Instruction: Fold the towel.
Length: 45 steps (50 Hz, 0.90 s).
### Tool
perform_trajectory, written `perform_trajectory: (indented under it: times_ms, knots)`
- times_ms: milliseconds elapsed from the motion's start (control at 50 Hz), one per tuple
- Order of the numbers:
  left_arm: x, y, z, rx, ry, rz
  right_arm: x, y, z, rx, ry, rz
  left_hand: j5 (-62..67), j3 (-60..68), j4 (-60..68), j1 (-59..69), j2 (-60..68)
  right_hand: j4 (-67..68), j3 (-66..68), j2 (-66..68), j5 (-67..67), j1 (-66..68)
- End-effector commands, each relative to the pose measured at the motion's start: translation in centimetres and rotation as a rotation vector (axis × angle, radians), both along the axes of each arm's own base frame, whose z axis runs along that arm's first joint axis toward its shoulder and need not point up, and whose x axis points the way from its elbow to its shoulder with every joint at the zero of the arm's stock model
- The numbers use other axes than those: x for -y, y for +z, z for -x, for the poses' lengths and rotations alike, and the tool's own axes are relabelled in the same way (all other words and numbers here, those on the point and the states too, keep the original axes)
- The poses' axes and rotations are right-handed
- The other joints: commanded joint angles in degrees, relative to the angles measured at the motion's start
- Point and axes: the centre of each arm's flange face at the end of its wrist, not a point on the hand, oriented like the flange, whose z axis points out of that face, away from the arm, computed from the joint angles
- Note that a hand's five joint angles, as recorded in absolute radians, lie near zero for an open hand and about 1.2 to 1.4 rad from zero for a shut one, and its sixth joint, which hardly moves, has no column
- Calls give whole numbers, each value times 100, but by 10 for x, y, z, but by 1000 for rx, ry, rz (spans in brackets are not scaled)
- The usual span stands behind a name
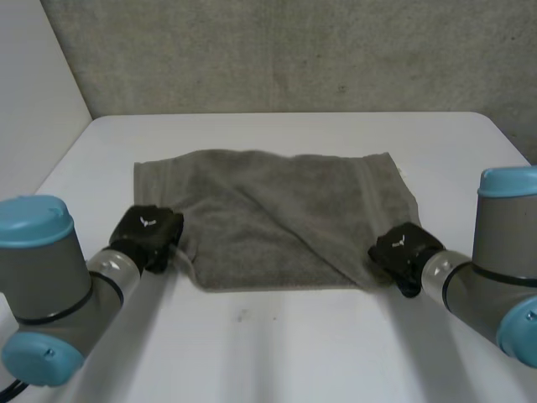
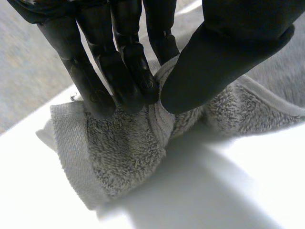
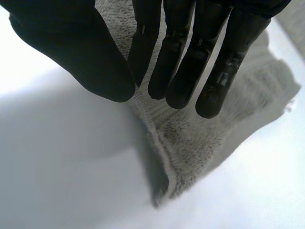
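Two pinches logged. Found grey, nubby terry-cloth towel [image 1: 277, 210] lying mid-way on smooth white tabletop [image 1: 294, 344], one flap turned over along a diagonal crease. Saw black left hand [image 2: 119, 52] with fingers [image 2: 97, 93] and thumb clamped on the bunched near-left corner. Saw black right hand [image 3: 190, 52] pinching the hemmed near-right corner between thumb and straight fingers. Noted white tabletop showing along every towel edge.

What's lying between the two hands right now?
In the head view, the towel spans the stretch from left hand to right hand, a diagonal fold crossing it.
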Motion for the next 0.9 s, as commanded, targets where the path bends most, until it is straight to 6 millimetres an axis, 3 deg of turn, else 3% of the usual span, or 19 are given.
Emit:
perform_trajectory:
  times_ms: [20,40,100,220,300,400,620,900]
  knots:
    - [-8,2,-5,19,2,-4,0,-4,9,38,-33,-9,1127,1032,1024,1294,1025,1143,1197,1281,1336,2492]
    - [-10,8,-6,12,2,14,0,-1,11,62,-48,-2,1127,1032,1024,1294,1025,1143,1197,1281,1336,2492]
    - [-16,16,-8,5,3,30,3,7,19,128,-84,15,1127,1032,1024,1294,1025,-625,-571,-487,-432,724]
    - [-26,25,-13,-2,10,55,20,15,43,306,-167,45,1127,1032,1024,1294,1025,-1538,-1484,-1400,-1345,-189]
    - [-25,25,-17,0,24,54,27,17,57,375,-188,39,1127,1032,1024,1294,1025,-1946,-1892,-1808,-1753,-597]
    - [-15,25,-27,-1,67,53,34,15,73,414,-187,6,1127,1032,1024,1294,1025,-3458,-3404,-3320,-3264,-2108]
    - [-1,24,-44,-5,136,54,31,-3,85,284,-117,-28,1127,1032,1024,1294,1025,-3393,-3339,-3255,-3199,-2043]
    - [-3,20,-44,-2,134,38,29,-19,80,273,-82,-65,1127,1032,1024,1294,1025,-3023,-2969,-2885,-2830,-1674]
